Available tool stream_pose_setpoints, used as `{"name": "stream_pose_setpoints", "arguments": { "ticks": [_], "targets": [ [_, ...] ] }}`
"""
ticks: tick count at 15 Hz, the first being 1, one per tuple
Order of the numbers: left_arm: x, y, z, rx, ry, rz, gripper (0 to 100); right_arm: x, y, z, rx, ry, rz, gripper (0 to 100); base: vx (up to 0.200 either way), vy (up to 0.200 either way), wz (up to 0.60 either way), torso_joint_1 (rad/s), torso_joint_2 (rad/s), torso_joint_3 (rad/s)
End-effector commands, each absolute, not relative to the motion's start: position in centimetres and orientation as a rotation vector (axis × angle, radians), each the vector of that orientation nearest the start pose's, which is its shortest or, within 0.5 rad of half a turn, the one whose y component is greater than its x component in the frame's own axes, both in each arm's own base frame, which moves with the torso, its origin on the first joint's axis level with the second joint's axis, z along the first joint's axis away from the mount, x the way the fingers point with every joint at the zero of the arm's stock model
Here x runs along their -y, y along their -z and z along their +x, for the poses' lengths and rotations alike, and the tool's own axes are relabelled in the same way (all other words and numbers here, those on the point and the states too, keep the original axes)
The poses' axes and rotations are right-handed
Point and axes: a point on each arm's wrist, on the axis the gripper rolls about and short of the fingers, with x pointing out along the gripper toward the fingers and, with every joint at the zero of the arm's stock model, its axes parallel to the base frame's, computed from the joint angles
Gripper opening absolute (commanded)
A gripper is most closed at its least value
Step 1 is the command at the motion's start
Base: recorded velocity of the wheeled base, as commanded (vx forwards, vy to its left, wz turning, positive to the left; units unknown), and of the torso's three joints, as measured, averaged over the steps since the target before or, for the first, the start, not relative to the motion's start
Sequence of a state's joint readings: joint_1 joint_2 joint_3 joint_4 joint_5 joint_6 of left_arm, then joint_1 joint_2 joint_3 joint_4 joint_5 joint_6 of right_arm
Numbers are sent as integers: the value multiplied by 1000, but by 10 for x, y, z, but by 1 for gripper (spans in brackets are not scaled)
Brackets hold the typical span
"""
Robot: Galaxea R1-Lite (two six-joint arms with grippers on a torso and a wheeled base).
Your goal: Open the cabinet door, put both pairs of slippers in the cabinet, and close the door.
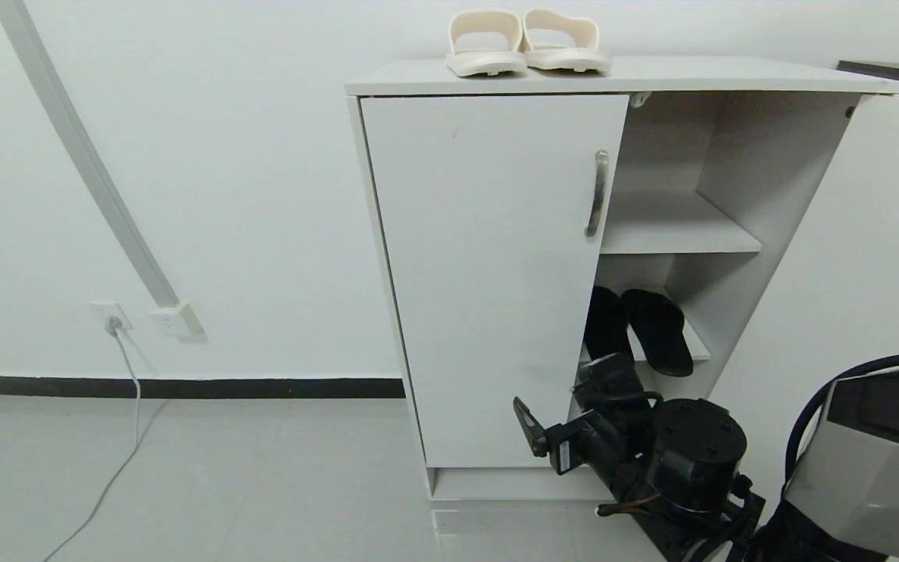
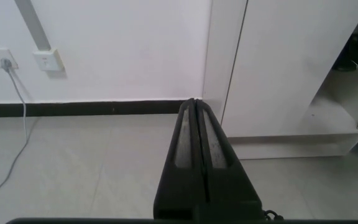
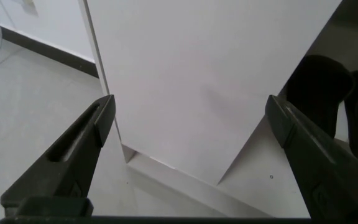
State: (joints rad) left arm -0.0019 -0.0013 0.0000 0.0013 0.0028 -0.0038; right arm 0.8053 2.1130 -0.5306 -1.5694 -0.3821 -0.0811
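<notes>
The white cabinet (image 1: pixel 691 74) stood against the wall in the middle and right of the head view. Its left door (image 1: pixel 488 297) was shut, with a metal handle (image 1: pixel 597 193) near its inner edge, while the right door (image 1: pixel 871 234) was swung wide open at the right edge of the frame. A beige pair of slippers (image 1: pixel 527 43) sat side by side on top of the cabinet, at the top centre. A black pair of slippers (image 1: pixel 641 328) lay on the lower shelf (image 1: pixel 699 343) inside the open compartment, below a bare upper shelf (image 1: pixel 676 226).

The right end effector (image 3: pixel 188 112) was low in the head view, at bottom centre, just in front of the shut door's lower inner corner. Its fingers (image 3: pixel 73 155) were spread wide apart and gripped nothing. In the right wrist view the door filled the space between them and the black pair showed at the upper right.

The left end effector (image 2: pixel 195 106) had its fingers pressed together with nothing between them. It hung over the grey floor (image 1: pixel 184 484), pointing toward the cabinet's lower outer corner. A wall socket (image 1: pixel 110 316) with a grey cable (image 1: pixel 133 406) sat at the lower left of the head view.
</notes>
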Motion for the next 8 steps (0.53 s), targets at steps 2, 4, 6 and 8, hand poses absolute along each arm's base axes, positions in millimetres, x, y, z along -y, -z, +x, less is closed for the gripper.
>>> {"name": "stream_pose_setpoints", "arguments": {
  "ticks": [2, 4, 6, 8],
  "targets": [
    [0, -75, -23, 0, -2, -5, 0, -232, -80, 234, 7, -424, -87, 100, 0, 0, 0, -2, -188, -207],
    [0, -75, -23, 0, -2, -5, 0, -232, -79, 234, 6, -424, -88, 100, 0, 0, 0, 19, -173, -352],
    [0, -75, -23, 0, -2, -5, 0, -232, -79, 234, 6, -424, -88, 100, 0, 0, 0, 44, -520, -368],
    [0, -75, -23, 0, -2, -5, 0, -232, -79, 234, 6, -425, -88, 100, 0, 0, 0, 73, -496, -354]
  ]
}}
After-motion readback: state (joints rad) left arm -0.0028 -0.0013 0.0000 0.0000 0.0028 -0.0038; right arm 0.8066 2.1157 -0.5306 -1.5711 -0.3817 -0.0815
